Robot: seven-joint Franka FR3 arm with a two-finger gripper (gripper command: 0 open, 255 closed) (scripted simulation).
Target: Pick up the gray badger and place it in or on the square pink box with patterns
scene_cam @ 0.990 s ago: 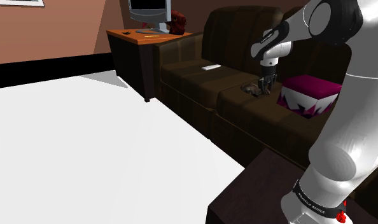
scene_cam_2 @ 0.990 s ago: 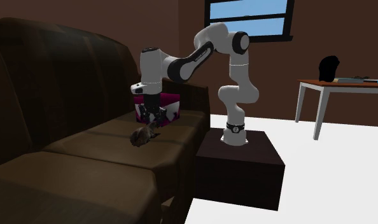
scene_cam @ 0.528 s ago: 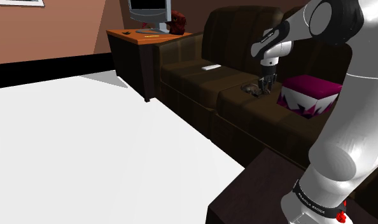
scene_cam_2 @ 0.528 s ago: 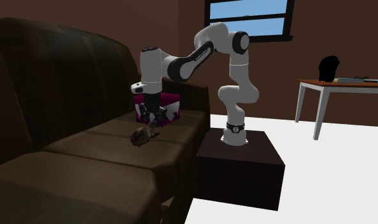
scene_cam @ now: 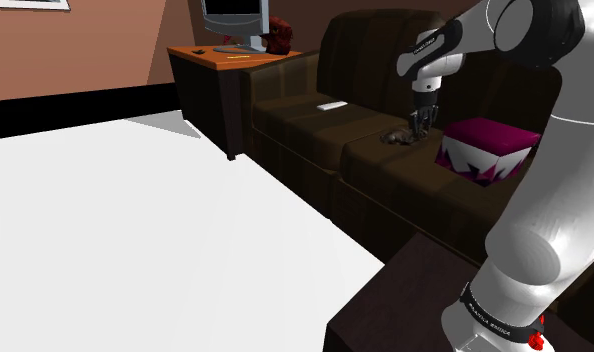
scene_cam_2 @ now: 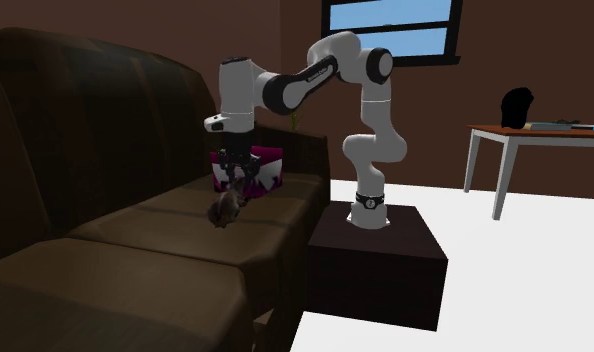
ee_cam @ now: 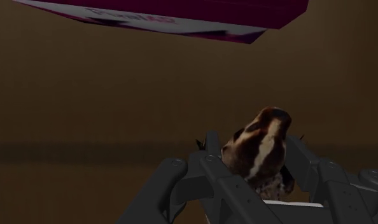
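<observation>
The badger (ee_cam: 263,149), dark brown and grey with a pale stripe down its head, is clasped between my black fingers. My gripper (ee_cam: 256,156) is shut on it. In the shoulder view the gripper (scene_cam: 418,127) holds the badger (scene_cam: 396,135) just above the brown sofa seat (scene_cam: 385,170). The pink box with white patterns (scene_cam: 487,148) stands on the same seat, close by toward that view's right. In the second exterior view the badger (scene_cam_2: 224,209) hangs under the gripper (scene_cam_2: 236,192), with the pink box (scene_cam_2: 265,168) behind it.
The brown sofa (scene_cam_2: 105,200) has a tall backrest behind the gripper. A small white flat item (scene_cam: 332,105) lies on the far seat. A side table (scene_cam: 225,70) carries a monitor and a red object. The dark stand (scene_cam_2: 380,255) sits beside the sofa arm.
The arm's wrist has risen and the gripper has come up a little, taking the badger slightly off the seat cushion. The pink box has not moved.
</observation>
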